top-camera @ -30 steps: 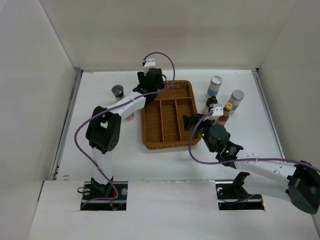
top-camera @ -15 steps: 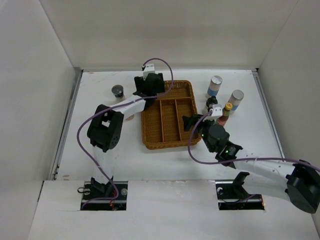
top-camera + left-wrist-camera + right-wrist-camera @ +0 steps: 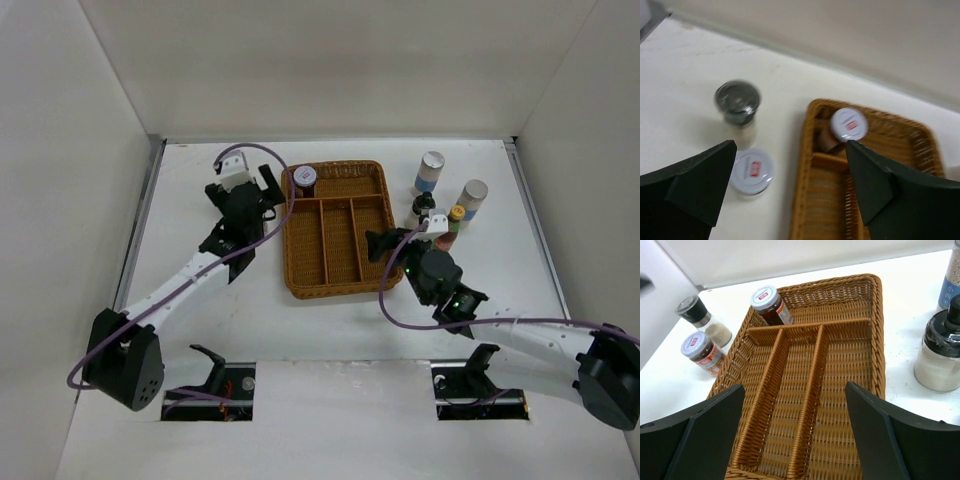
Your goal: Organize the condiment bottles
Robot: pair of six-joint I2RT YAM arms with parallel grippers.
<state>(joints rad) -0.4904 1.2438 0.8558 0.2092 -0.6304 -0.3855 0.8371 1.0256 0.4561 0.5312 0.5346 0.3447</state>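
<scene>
at the far left the grey-lidded jar stands on the table, with a pink-white-lidded jar just beside it, both outside the wicker tray's left wall. the left gripper hangs above them, fingers spread wide, grasping nothing. a second pink-white-lidded jar stands upright in the tray's far left corner. the right gripper hovers over the tray's long compartments, also spread wide and empty. right of the tray stand the black-capped white bottle, the yellow-capped sauce bottle, a silver-capped shaker and the other shaker.
</scene>
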